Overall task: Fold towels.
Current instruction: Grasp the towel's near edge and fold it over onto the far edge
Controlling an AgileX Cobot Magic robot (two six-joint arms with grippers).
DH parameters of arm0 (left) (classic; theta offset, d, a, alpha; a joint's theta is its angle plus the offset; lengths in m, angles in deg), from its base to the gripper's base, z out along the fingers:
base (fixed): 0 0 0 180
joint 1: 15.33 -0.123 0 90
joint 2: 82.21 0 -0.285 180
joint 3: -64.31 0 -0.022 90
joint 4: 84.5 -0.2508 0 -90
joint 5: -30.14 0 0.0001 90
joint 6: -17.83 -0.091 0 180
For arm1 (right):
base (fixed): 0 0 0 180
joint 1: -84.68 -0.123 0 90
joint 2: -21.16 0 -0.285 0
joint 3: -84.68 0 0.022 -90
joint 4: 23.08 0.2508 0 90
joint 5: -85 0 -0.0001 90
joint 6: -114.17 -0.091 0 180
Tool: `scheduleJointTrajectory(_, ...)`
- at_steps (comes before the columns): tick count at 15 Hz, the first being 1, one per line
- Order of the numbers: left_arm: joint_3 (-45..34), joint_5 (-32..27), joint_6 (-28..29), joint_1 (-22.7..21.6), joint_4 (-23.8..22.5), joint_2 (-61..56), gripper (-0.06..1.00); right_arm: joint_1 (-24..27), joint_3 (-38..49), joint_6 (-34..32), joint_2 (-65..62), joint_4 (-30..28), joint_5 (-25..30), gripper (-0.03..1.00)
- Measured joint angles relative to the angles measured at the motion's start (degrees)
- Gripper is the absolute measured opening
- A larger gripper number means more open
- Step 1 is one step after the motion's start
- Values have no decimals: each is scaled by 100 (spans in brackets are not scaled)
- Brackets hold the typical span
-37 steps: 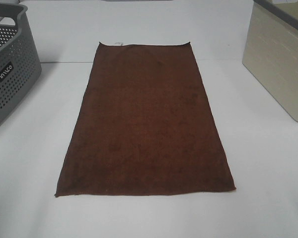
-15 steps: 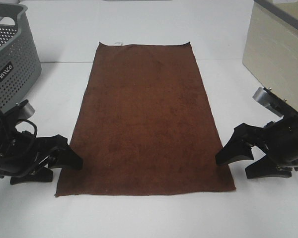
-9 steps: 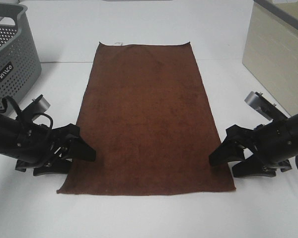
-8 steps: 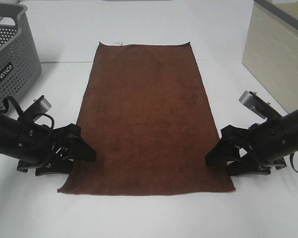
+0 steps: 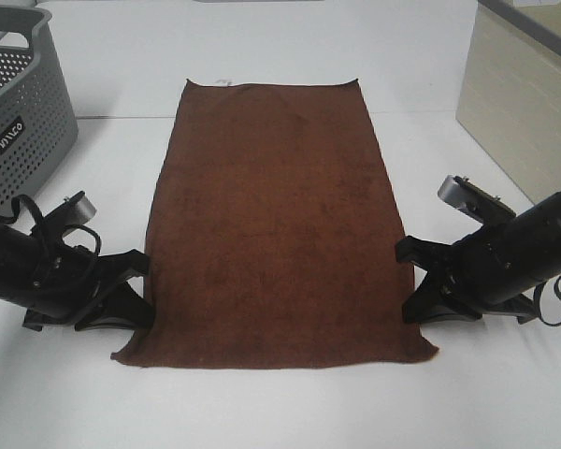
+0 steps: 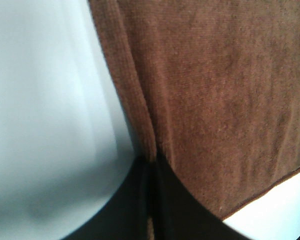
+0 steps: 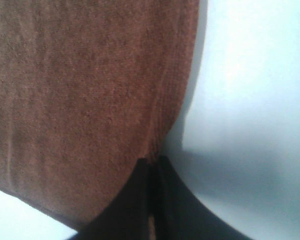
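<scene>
The dark reddish-brown towel [image 5: 276,215] lies flat and lengthwise on the white table, with a small white tag [image 5: 224,81] at its far edge. My left gripper [image 5: 140,295] is shut on the towel's left long edge near the front corner; the left wrist view shows the hem [image 6: 140,110] pinched between the black fingers [image 6: 135,210]. My right gripper [image 5: 413,285] is shut on the right long edge near the front corner; the right wrist view shows that hem [image 7: 165,110] pinched between its fingers [image 7: 135,205]. Both pinched edges are pulled slightly inward.
A grey perforated basket [image 5: 19,112] stands at the back left. A beige bin [image 5: 524,122] stands at the back right. The white table [image 5: 280,412] runs in front of the towel's near hem.
Both arms came in from the sides to the towel's long edges near the front corners and shut on the hems. The front corners have drawn slightly inward.
</scene>
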Motion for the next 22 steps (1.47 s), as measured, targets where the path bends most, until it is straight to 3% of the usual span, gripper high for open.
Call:
scheduleJointTrajectory(7, -1037, 212, 0, 11, -46, -1209, 0, 0, 138, -963, -710, -848, 481, 0)
scheduleJointTrajectory(14, -2527, 97, 0, 11, -40, -2160, 0, 0, 1753, -1031, -1684, -911, 527, 0)
scheduleJointTrajectory(18, -2452, 40, 0, 11, 40, -2200, 0, 0, 1553, -1008, -1753, -825, 464, 0)
scheduleJointTrajectory(22, -1432, 281, 29, 11, 195, -2217, 0, 0, 470, -1020, -1719, -808, 464, 0)
